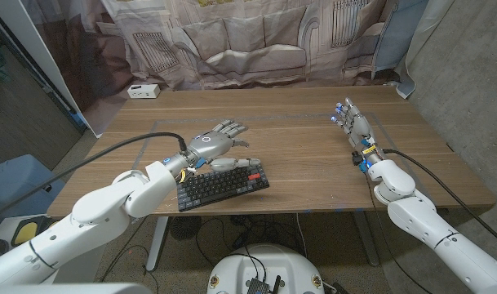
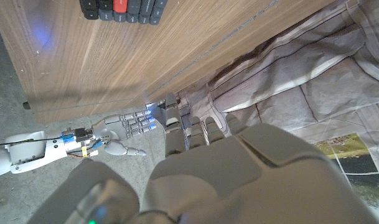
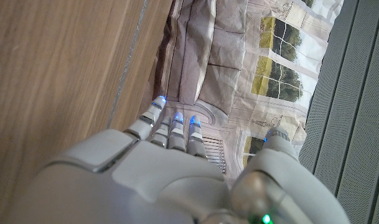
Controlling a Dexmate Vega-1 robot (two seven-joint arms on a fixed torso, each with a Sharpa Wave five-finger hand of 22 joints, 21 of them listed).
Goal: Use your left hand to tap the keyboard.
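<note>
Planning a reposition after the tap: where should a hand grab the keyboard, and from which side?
Probably the keyboard by its right short end, fingers coming in from the right. It lies flat and slightly angled; the left hand hovers over its far-left part, while the right end is clear.
</note>
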